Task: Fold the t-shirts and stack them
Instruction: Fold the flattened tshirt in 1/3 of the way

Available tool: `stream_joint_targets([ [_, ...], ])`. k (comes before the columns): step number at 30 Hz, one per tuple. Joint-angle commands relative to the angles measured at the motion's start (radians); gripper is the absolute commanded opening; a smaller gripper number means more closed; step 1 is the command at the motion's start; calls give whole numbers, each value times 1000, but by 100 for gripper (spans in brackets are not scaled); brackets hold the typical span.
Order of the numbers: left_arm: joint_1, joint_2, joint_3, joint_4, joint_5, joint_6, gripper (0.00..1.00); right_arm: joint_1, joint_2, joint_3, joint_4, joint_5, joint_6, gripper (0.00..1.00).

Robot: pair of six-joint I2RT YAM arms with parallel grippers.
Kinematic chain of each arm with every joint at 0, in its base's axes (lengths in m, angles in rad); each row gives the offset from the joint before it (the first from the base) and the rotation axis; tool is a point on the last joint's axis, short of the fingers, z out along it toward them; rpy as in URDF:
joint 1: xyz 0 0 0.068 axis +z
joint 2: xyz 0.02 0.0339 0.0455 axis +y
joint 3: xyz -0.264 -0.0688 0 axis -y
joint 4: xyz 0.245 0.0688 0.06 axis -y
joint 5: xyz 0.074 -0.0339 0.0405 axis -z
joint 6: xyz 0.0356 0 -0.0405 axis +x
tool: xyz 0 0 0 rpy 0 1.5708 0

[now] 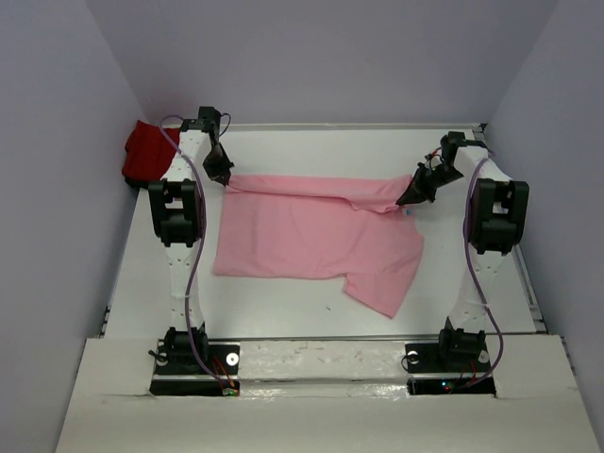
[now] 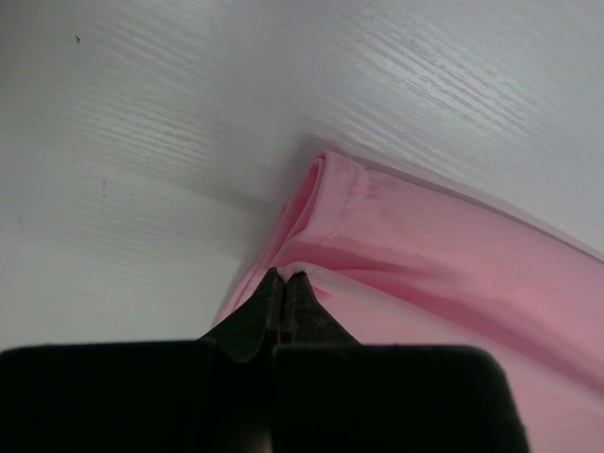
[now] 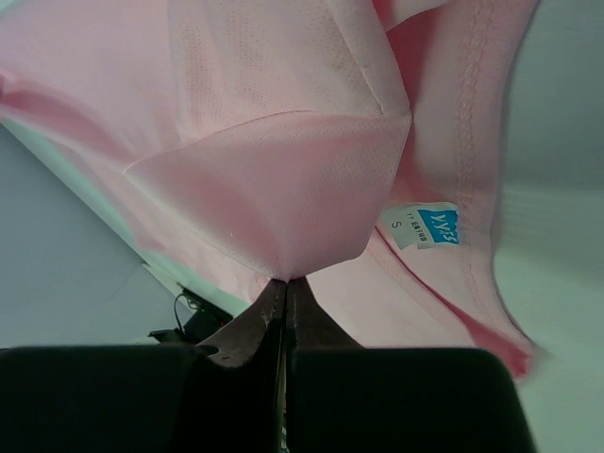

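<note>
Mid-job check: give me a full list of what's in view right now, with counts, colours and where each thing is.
pink t-shirt: one, light pink, spread over the middle of the table, far edge lifted at both ends
red t-shirt: one, deep red, bunched at the far left corner, apart from the pink one
size label: one, blue and white, inside the pink t-shirt's neck, near the right gripper
table: one, white, under everything
left gripper: one, black, shut on the pink t-shirt's far left corner
right gripper: one, black, shut on the pink t-shirt's far right part by the neck
</note>
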Motion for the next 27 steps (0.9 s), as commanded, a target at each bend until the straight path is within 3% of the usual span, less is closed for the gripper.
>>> stream_joint_targets([
  [1,6,-20,14,-6,29,31,0,7,13,34,-34,18,-25,0],
  [4,6,-20,13,-9,27,32,0,7,18,38,-36,15,-25,0],
  [13,6,-24,36,-4,32,35,15,7,28,49,-42,12,-31,0],
  [27,6,-27,41,-15,33,34,16,7,41,54,-50,7,-37,0],
])
